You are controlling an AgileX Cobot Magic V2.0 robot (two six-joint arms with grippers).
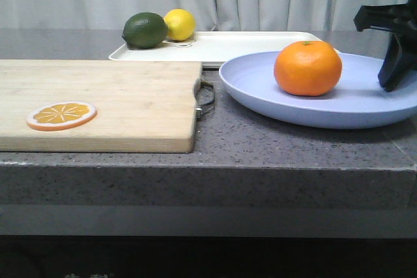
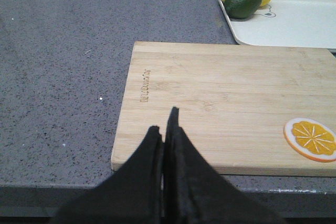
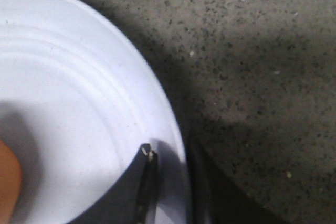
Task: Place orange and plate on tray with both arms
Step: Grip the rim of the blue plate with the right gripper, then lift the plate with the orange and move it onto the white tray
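The orange [image 1: 307,68] sits on the pale-blue plate [image 1: 260,89], right of centre in the front view. Just behind the plate lies the white tray [image 1: 260,42]. My right gripper [image 1: 391,83] is at the plate's right rim. In the right wrist view, one finger lies on the plate's [image 3: 79,77] inner face and the other under its rim, so the right gripper [image 3: 170,150] is closing on the rim. An edge of the orange [image 3: 8,182] shows there. My left gripper [image 2: 167,119] is shut and empty over the near edge of the cutting board [image 2: 226,98].
An avocado [image 1: 144,30] and lemons sit on the tray's left end. The wooden cutting board [image 1: 117,96] with a metal handle [image 1: 206,99] lies at the left, carrying an orange slice [image 1: 62,115]. The counter's front edge is close.
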